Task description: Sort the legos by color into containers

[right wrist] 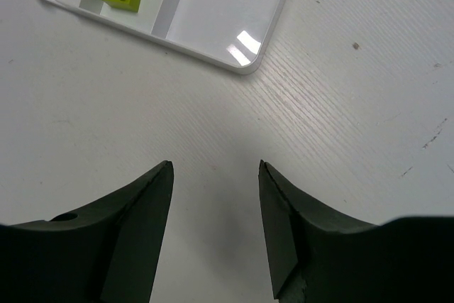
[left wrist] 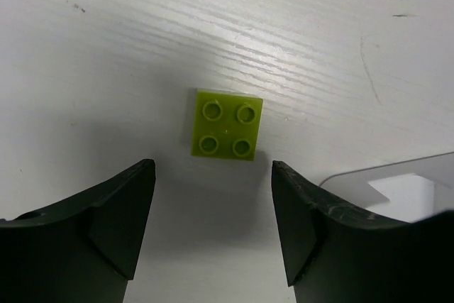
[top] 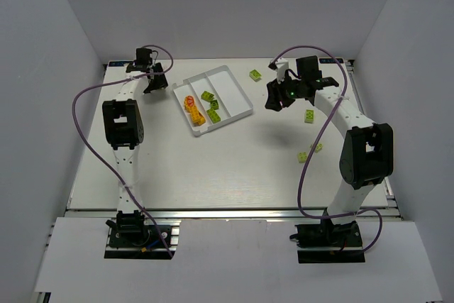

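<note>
Lime green far outnumbers orange-yellow on your table. Count three lime green studded plastic bricks [top: 213, 106] in the middle compartment of the flat white plastic tray [top: 240, 97], which has three long compartments, low walls and rounded corners. What look like two orange-yellow studded plastic bricks [top: 193, 108] lie end to end in its left compartment.

Four more lime green pieces lie loose on the white table [top: 213, 175]. A far brick [top: 255, 74] sits near the far edge, beyond the tray's far right corner. A right-side brick [top: 310, 117] sits toward the right edge, and a close pair of bricks [top: 303, 156] lies nearer you on that side.

A fifth shows only in your left wrist view: a square lime green brick [left wrist: 226, 124] with four round studs, flat and studs up, just beside the tray's far left corner.

Your left gripper [left wrist: 213, 232] stands wide just short of that square brick, touching nothing and holding nothing. Your right gripper [right wrist: 213, 225] is also spread, with nothing between its fingers. It hovers over bare table beside the tray's right side, one rounded corner just ahead.
</note>
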Controlling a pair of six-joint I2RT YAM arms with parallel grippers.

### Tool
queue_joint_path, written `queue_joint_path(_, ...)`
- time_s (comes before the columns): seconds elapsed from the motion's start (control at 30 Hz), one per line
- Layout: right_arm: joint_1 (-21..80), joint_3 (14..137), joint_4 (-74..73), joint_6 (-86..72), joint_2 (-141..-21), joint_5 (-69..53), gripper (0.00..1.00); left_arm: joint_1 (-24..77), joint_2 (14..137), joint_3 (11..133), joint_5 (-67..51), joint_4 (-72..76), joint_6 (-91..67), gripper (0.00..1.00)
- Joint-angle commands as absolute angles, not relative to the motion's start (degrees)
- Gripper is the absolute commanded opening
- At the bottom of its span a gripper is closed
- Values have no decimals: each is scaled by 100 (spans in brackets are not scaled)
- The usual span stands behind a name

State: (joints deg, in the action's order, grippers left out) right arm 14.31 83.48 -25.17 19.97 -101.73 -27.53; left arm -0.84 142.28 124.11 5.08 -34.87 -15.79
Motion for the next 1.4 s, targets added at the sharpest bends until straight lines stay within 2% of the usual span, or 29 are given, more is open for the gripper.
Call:
queue_joint_path(0.0,1398,8578,-2522,1986,-10213,-2769,58,-88,14063,12595,589,-2972,-1152,76)
queue_joint_path(0.17,1415,8622,-2514,1986,-10195,-2707,58,-88,14282,12866,755,-3014,-1002,73)
queue_joint_path(0.27,1415,8613,-2505,2021,-10169,-2663,58,-88,14282,12780,791,-2962,-993,68)
queue_joint_path(0.33,1397,8587,-2514,2022,-10143,-2646,58,-88,14291,12744,686,-2936,-1028,60)
queue_joint_path(0.4,1397,8569,-2505,2022,-10125,-2663,58,-36,14291,12700,598,-2962,-1063,59)
queue_joint_path(0.67,1397,8517,-2505,2004,-10063,-2689,58,-35,14265,12595,492,-3024,-1099,72)
queue_joint_path(0.83,1397,8464,-2487,1986,-9993,-2707,58,18,14343,12691,466,-3015,-1116,72)
queue_joint_path(1.2,1397,8297,-2479,2030,-9835,-2593,58,18,14555,12762,641,-3015,-1248,63)
queue_joint_path(1.3,1397,8297,-2487,2039,-9844,-2593,58,18,14537,12770,712,-2997,-1257,57)
queue_joint_path(1.37,1397,8306,-2487,2048,-9852,-2593,58,18,14511,12753,773,-2936,-1283,49)
